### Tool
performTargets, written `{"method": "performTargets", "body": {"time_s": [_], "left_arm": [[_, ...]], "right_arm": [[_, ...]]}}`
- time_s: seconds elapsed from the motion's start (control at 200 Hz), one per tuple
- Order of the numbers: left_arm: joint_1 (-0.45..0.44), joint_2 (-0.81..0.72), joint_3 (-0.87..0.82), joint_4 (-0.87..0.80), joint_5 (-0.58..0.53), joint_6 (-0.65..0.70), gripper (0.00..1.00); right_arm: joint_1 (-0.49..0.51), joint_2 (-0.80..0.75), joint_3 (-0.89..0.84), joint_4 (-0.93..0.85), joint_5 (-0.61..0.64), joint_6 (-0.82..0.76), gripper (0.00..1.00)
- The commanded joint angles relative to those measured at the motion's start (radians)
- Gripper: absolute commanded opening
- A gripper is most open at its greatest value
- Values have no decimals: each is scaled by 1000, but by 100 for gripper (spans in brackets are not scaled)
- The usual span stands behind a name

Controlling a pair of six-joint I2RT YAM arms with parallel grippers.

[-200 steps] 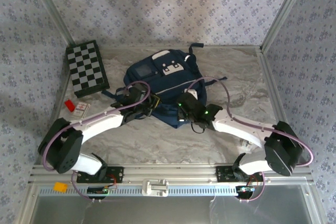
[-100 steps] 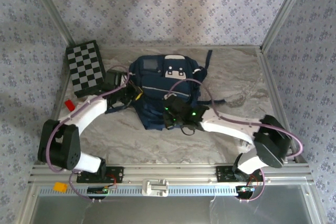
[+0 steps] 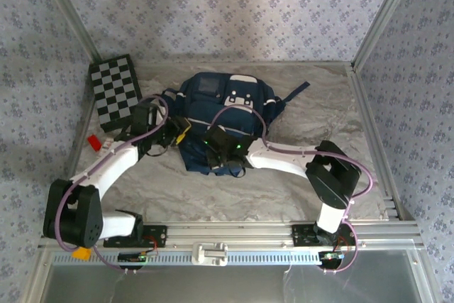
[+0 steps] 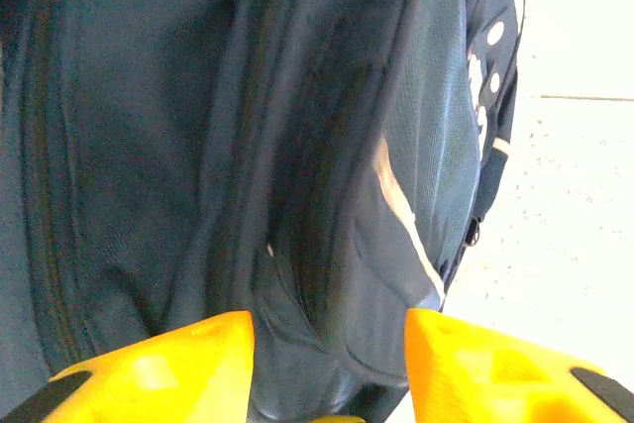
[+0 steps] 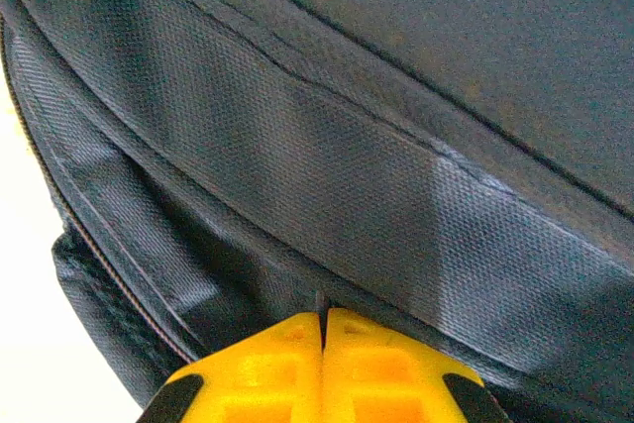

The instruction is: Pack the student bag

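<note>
A checkerboard [image 3: 118, 93] lies far left on the desk [image 3: 319, 115]. The left arm stretches forward; its left pincer [image 4: 330, 383] stands open, with a fold of the bag [image 3: 206, 108] between its fingers. The bag lies mid-desk (the marks on its white patches are too small to read). The right arm bends leftward, with the right pincer [image 5: 322, 364] closed on the bag's near seam.

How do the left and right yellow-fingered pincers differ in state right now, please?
The left yellow-fingered pincer stands open, a fold of the navy blue fabric backpack between its fingers; the right pincer has its fingers pressed together. The left sits at the backpack's left side, the right at its near edge. Both are close against it.
</note>
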Motion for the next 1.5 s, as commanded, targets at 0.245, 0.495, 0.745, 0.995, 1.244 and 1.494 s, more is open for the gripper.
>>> {"method": "performTargets", "body": {"time_s": [0.245,0.495,0.745,0.995,1.244,1.494], "left_arm": [[-56,4,-34,25,-86,-96,46],[-83,-32,-87,13,-142,-159,46],[-126,-23,-105,43,-178,-257,48],[-190,29,-55,76,-229,-347,52],[-268,68,-36,76,-357,-448,50],[-326,45,-95,130,-400,-558,48]], "right_arm": [[-19,122,95,-34,30,27,15],[-19,178,113,-26,27,27,7],[-18,43,82,-65,90,16,0],[-28,-42,40,-48,60,3,0],[-32,-67,16,-2,29,3,0],[-38,-88,2,-4,28,27,0]]}}
